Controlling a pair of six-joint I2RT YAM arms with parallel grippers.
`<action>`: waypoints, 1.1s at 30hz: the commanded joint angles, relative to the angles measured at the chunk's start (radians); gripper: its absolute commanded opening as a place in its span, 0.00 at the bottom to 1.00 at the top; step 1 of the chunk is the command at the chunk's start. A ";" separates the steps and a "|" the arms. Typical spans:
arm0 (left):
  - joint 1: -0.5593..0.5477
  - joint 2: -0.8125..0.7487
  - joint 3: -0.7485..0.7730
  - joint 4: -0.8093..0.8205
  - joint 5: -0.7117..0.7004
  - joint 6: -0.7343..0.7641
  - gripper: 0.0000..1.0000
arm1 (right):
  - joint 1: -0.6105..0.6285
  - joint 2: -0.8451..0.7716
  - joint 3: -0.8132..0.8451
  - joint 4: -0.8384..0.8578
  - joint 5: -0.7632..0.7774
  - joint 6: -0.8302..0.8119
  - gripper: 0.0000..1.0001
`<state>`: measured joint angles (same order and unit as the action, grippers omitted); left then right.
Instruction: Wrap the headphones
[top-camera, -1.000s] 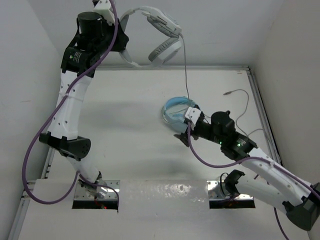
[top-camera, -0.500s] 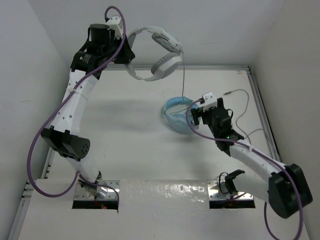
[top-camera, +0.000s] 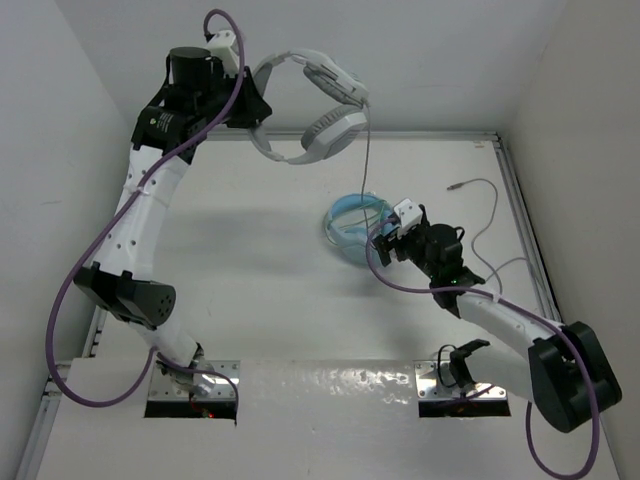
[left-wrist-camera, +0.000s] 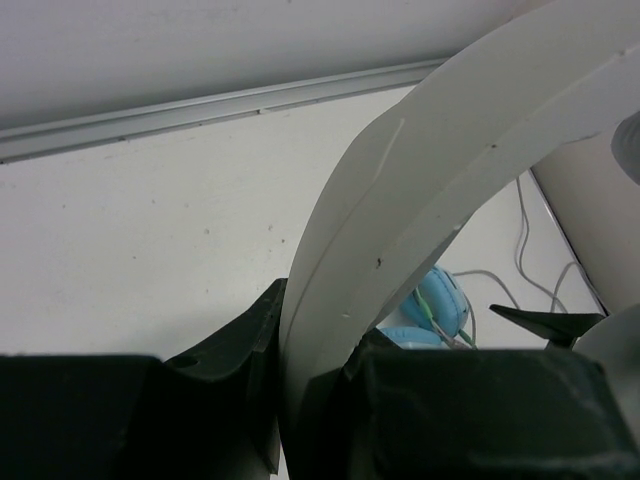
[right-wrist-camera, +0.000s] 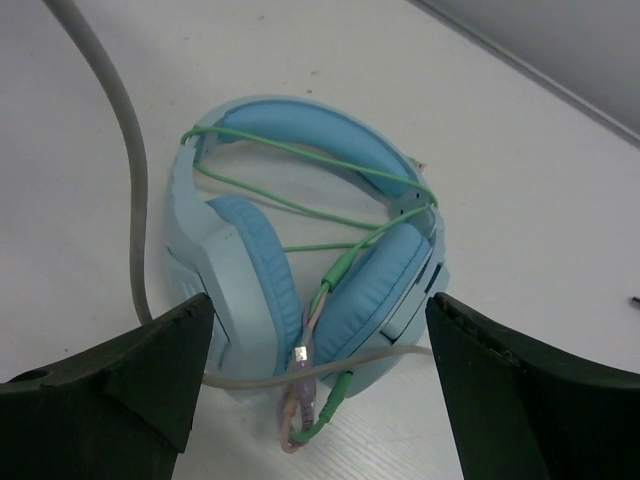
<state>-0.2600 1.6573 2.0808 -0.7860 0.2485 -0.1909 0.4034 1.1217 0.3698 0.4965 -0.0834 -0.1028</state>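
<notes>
Light blue plastic over-ear headphones with padded blue cups lie flat on the white counter, just ahead of the right jaws and centred between them. Thin green cable wound across band and cups. Grey metal rail along the far counter edge.

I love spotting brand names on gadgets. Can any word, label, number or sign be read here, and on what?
No text can be read anywhere in these views.
white headphones: no lettering shows.
light blue headphones: no lettering shows.
left arm and right arm: any markings are too small to read.
</notes>
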 joint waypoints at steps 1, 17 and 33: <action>0.015 -0.034 0.085 0.090 0.038 -0.045 0.00 | 0.002 -0.051 0.030 0.007 -0.035 -0.049 0.84; 0.019 -0.013 0.217 0.065 0.044 -0.036 0.00 | 0.002 -0.270 0.150 -0.209 0.298 -0.041 0.92; 0.019 -0.027 0.171 0.082 0.041 -0.038 0.00 | 0.069 -0.094 0.121 -0.090 -0.130 -0.074 0.99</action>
<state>-0.2535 1.6699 2.2482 -0.8043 0.2779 -0.1879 0.4690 1.0252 0.4660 0.3363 -0.1528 -0.1761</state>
